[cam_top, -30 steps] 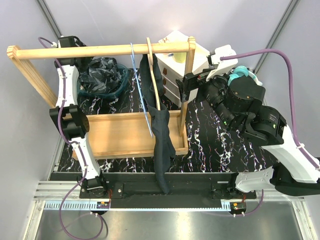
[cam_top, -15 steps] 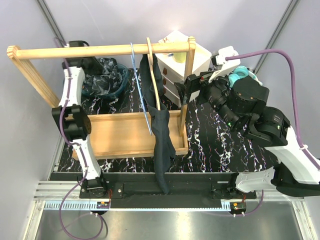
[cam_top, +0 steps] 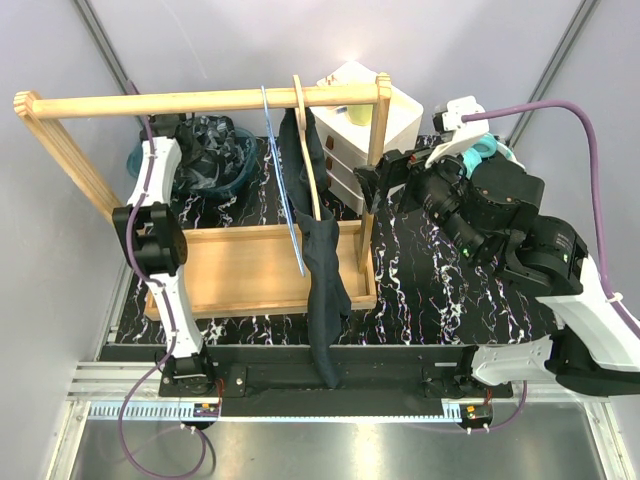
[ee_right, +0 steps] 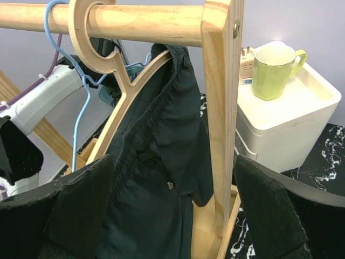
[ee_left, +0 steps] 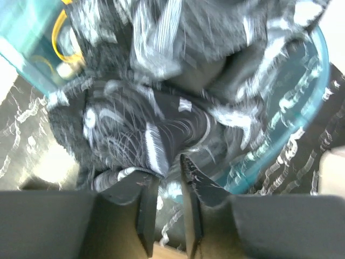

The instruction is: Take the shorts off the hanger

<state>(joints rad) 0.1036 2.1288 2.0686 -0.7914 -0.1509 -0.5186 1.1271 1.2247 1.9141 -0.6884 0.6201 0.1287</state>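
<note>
Left gripper (ee_left: 168, 181) behind left end of wooden rack (cam_top: 200, 100): jaws parted by narrow slit, nothing between, tips close to patterned cloth (ee_left: 161, 124) in teal basin (ee_left: 302, 108); contact unclear. Blue hanger (cam_top: 285, 190) on rack rail. Dark shorts (cam_top: 325, 270) draped over wooden hanger (cam_top: 305, 140) on rack rail, near right post. Right gripper (cam_top: 378, 180) just beside rack's right post: jaws spread wide, empty. Green mug (ee_right: 272, 70) on white drawer unit (ee_right: 280, 135) beyond rack.

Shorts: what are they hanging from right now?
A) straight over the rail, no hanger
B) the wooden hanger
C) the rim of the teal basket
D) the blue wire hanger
B: the shorts drape over the wooden hanger, whose hook sits on the rail.
</note>
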